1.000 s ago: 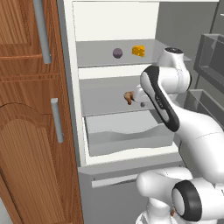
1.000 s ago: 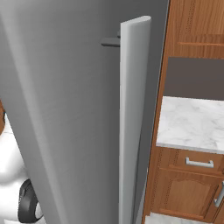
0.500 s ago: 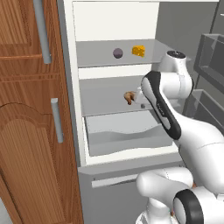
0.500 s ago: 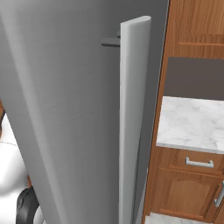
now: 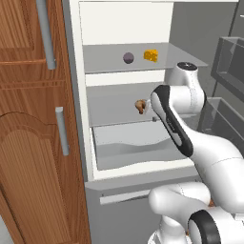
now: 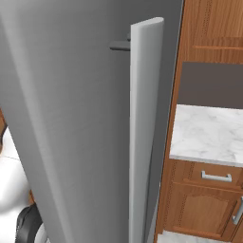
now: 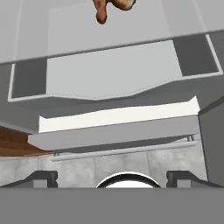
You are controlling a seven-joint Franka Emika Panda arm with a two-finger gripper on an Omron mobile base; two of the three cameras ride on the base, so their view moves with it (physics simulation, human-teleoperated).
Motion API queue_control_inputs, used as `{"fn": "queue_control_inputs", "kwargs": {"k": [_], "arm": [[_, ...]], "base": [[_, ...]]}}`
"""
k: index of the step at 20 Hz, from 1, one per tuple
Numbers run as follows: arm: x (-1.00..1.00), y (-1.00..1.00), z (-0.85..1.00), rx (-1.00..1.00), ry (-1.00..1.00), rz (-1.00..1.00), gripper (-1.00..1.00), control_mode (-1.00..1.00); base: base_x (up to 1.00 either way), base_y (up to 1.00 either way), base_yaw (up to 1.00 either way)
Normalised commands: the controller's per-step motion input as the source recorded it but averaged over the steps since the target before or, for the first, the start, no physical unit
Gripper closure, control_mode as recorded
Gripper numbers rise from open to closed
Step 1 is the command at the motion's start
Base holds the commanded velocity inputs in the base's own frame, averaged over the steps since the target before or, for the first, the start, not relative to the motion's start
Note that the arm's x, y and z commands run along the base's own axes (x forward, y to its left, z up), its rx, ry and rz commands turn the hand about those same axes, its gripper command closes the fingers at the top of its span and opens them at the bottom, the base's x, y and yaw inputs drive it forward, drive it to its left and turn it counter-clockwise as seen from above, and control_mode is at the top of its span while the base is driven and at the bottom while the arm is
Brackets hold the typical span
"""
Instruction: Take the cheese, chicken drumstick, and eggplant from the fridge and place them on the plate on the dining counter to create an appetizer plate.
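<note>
Fridge (image 5: 128, 28) stands open in the left base view, its pale interior beside a brown wooden cupboard (image 5: 33, 143) with grey bar handles, and its grey door (image 6: 71, 118) with a long pale handle (image 6: 142, 133) takes up most of the right base view. A white marble counter (image 6: 209, 133) on brown drawers sits past that door on the right. Inside, a wavy-fronted drawer (image 5: 138, 147) lies below the lower shelf, and the arm (image 5: 183, 119) reaches in above it. On the lower shelf rests the chicken drumstick (image 5: 140, 106), just left of the arm's wrist; the hand view shows it at the top edge, apart from the fingertips (image 7: 41, 178). The hand (image 7: 114, 180) is spread wide and holds nothing. On the upper shelf the cheese (image 5: 151, 55) sits near the eggplant (image 5: 128, 57), the eggplant to its left.
</note>
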Motion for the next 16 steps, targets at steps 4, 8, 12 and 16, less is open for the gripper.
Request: {"fn": "queue_control_inputs", "kwargs": {"k": [4,8,12,16], "arm": [[0.46,0.00,-0.24,0.00,-0.05,-0.14,-1.00,-1.00],[0.42,0.00,-0.07,0.00,-0.02,-0.13,-1.00,-1.00],[0.41,0.00,0.00,0.01,0.00,-0.10,-1.00,-1.00],[0.36,0.00,-0.02,0.01,0.00,-0.03,-1.00,-1.00]], "base": [[0.00,0.00,0.00],[0.00,0.00,0.00],[0.00,0.00,0.00],[0.00,0.00,0.00]]}}
